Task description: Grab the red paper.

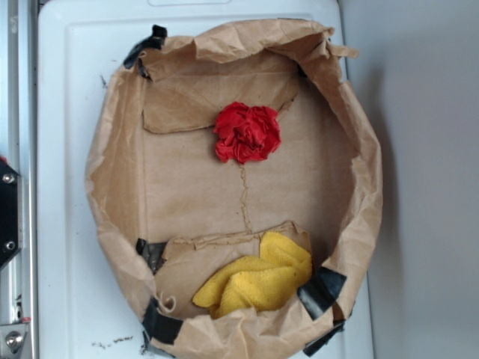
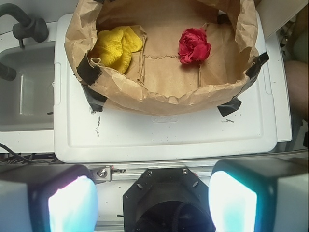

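The red paper (image 1: 248, 133), a crumpled rose-like wad, lies on the floor of the brown paper bag (image 1: 112, 172), towards its far side in the exterior view. From the wrist camera the red paper (image 2: 194, 46) sits at the upper right inside the bag (image 2: 159, 96). My gripper (image 2: 152, 198) is high above and well back from the bag, over the robot's black base. It is open, with the two pale fingers (image 2: 72, 205) far apart and nothing between them. The gripper itself is out of the exterior view.
A yellow fuzzy cloth (image 1: 258, 280) lies in the bag's near end, also seen as the yellow cloth (image 2: 117, 47). The bag stands on a white plastic lid (image 1: 67, 247), with black tape (image 1: 323, 288) at its corners. A grey sink basin (image 2: 24, 92) is to the left.
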You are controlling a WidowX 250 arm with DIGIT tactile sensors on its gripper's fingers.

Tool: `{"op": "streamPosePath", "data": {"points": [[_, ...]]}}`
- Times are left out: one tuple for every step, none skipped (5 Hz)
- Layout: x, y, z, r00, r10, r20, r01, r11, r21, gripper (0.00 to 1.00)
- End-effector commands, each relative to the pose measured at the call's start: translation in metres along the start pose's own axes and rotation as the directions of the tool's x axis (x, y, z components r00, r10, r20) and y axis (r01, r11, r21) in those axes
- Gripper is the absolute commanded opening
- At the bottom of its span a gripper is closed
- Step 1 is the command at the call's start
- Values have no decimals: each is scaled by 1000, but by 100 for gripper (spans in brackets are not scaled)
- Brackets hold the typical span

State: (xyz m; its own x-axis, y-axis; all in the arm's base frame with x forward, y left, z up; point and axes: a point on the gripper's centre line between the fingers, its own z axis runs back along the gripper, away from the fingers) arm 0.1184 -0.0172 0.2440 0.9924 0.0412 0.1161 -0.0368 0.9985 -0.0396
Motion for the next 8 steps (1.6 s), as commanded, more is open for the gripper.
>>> {"op": "streamPosePath", "data": {"points": [[0,0,0,1000,0,0,0,1000,0,100],[28,0,-20,1000,5,29,-6,1000,20,100],[60,7,-31,998,2,58,-4,1000,31,100],[90,12,-56,996,46,76,-51,996,73,100],[112,22,-79,990,123,71,-130,986,101,100],[125,25,-92,982,183,56,-189,973,131,100],[132,29,-109,981,191,24,-193,964,181,100],[132,29,-109,981,191,24,-193,964,181,100]]}}
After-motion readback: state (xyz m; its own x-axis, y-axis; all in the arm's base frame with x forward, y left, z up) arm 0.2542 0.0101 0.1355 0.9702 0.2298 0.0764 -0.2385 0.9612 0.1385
